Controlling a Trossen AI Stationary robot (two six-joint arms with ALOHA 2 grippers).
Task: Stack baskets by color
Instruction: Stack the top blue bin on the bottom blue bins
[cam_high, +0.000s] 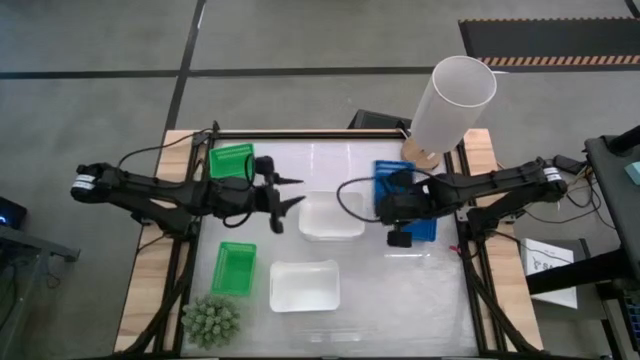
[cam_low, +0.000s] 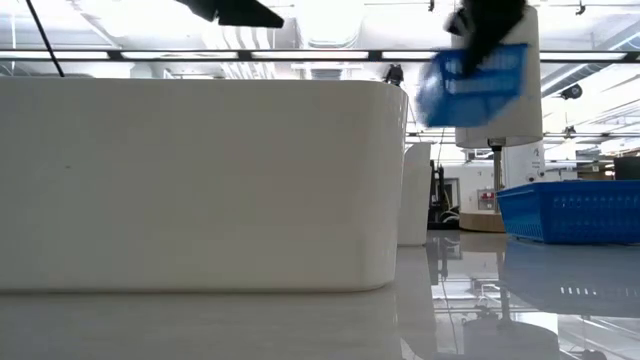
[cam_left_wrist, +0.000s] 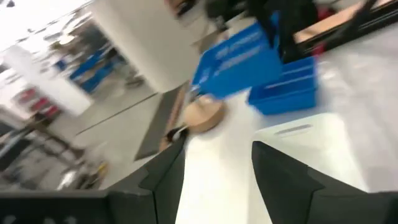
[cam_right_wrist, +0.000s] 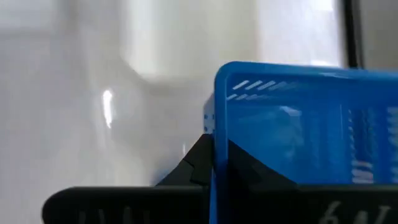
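The right hand (cam_right_wrist: 214, 165) is pinching the rim of a blue basket (cam_right_wrist: 298, 137), one finger on each side of the thin wall, and is holding it lifted clear of the tabletop (cam_high: 400, 300); in the low view this basket (cam_low: 472, 82) is hanging tilted in the air. A second blue basket (cam_low: 570, 212) is sitting on the tabletop below and just beside it, at the right side near the tall white cylinder (cam_high: 452, 100). Judged from its thin slotted walls, the basket is light and fairly stiff but smooth, so a rim pinch is likely to let it swing; a hold at the middle of a long wall should be keeping it more level for nesting. The right arm is reaching in from the right edge, the wrist bent down over the blue pair. The left hand (cam_high: 290, 190) is standing spread and empty above the tabletop, between the far green basket (cam_high: 231, 160) and the far white basket (cam_high: 331, 215), its arm stretched in from the left. A near green basket (cam_high: 234, 268) and a near white basket (cam_high: 304, 285) are lying apart at the front, beside a spiky green plant (cam_high: 211, 320).
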